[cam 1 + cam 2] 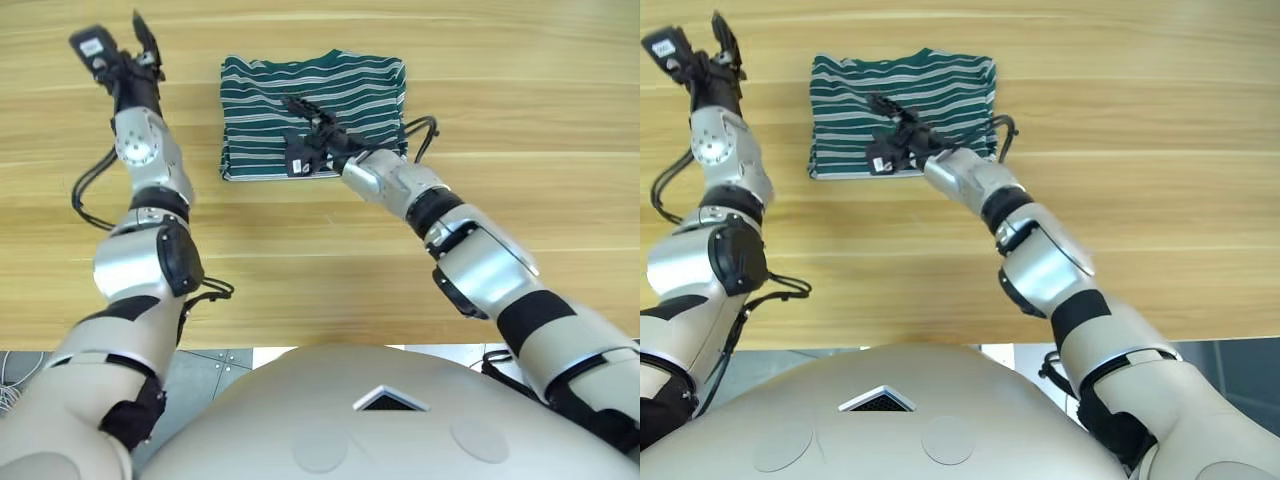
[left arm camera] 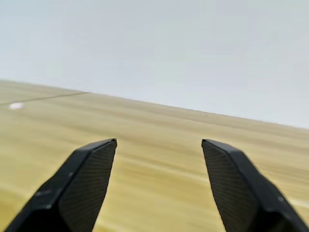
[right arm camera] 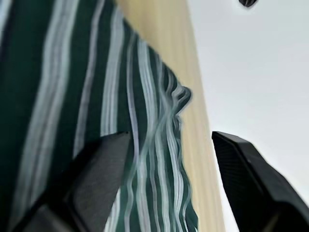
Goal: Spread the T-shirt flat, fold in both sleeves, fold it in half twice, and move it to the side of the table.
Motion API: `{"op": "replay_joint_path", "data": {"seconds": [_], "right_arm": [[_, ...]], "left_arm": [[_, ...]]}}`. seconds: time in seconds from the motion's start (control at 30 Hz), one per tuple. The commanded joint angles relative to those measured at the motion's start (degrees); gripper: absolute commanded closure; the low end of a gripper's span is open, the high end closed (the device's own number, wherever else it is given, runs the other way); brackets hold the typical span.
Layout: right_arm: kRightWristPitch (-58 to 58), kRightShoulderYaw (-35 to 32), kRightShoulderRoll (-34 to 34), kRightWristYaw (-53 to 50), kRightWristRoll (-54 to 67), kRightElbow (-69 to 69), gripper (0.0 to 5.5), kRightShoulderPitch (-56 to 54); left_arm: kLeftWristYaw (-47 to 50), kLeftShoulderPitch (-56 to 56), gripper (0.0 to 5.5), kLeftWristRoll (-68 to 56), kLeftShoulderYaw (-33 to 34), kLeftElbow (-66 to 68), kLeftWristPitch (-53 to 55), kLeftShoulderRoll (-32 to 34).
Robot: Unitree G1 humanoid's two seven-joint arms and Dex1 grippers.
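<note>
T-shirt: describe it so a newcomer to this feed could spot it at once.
Start at the light wooden table in the head views. On its far part, between the two arms, lies the T-shirt, folded into a compact rectangle beneath the open right gripper. It is the sole cloth there, dark green with thin white stripes.

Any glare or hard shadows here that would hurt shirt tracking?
Left eye view: even light, no glare on the table; the shirt throws only a thin shadow at its near edge. Left wrist view: one pale spot on the table beyond the open left tool, maybe a reflection. Right wrist view: the open right tool reads dark against a bright wall.
</note>
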Motion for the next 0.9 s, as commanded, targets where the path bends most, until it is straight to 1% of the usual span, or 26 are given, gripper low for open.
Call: {"op": "replay_joint_path", "data": {"seconds": [0.03,0.17,0.23,0.27,0.33,0.4,0.47,0.57,0.63,0.7,0.77,0.83,0.9], "right_arm": [[2.4,3.9,1.4,2.6,-3.4,4.0,2.35,-3.3],[-1.3,10.0,-2.6,4.3,-8.2,3.0,2.35,-3.7],[-8.0,13.8,-9.5,7.0,-10.7,-3.1,2.35,-1.7],[-11.8,15.0,-14.7,9.4,-11.0,-8.4,2.35,0.4],[-17.8,15.4,-27.0,15.1,-9.5,-21.3,2.35,6.0],[-20.2,12.6,-40.0,20.4,-5.3,-35.4,2.35,13.8],[-19.2,8.0,-50.4,23.5,0.5,-46.4,2.35,21.9],[-14.8,-0.7,-62.2,23.3,9.1,-57.6,2.35,33.4],[-11.7,-7.6,-68.3,21.3,14.9,-61.8,2.35,41.4],[-9.6,-14.1,-71.6,19.0,19.2,-62.8,2.35,47.4],[-9.3,-19.9,-71.9,17.6,22.4,-63.2,2.35,50.6],[-12.4,-23.9,-67.9,16.7,27.2,-63.9,2.35,49.0],[-14.5,-26.5,-60.3,16.1,35.3,-64.5,2.35,44.1]], "left_arm": [[-0.3,2.1,2.21,-1.3,1.4,-1.5,-2.5,-0.6],[-0.3,2.6,2.21,-0.1,0.7,-2.4,-4.4,-1.0],[-0.6,2.4,2.21,1.9,-1.2,-2.6,-5.2,-1.4],[-1.0,2.2,2.21,2.8,-2.2,-2.7,-5.5,-1.7],[-1.8,2.0,2.21,4.5,-4.0,-2.8,-5.8,-2.0],[-2.4,1.4,2.21,5.8,-5.6,-2.7,-5.5,-2.1],[-3.1,0.9,2.21,6.5,-6.6,-2.7,-5.2,-2.0],[-4.6,0.5,2.21,7.4,-8.0,-2.8,-5.0,-2.0],[-5.7,0.9,2.21,9.0,-10.0,-3.1,-5.6,-2.0],[-6.7,1.7,2.21,10.9,-12.0,-3.7,-6.5,-1.7],[-7.9,2.9,2.21,12.8,-13.9,-4.6,-8.2,-0.9],[-8.7,3.6,2.21,13.3,-14.5,-5.2,-9.0,-0.2],[-10.1,3.8,2.21,13.8,-15.5,-6.0,-9.7,0.0]]}}
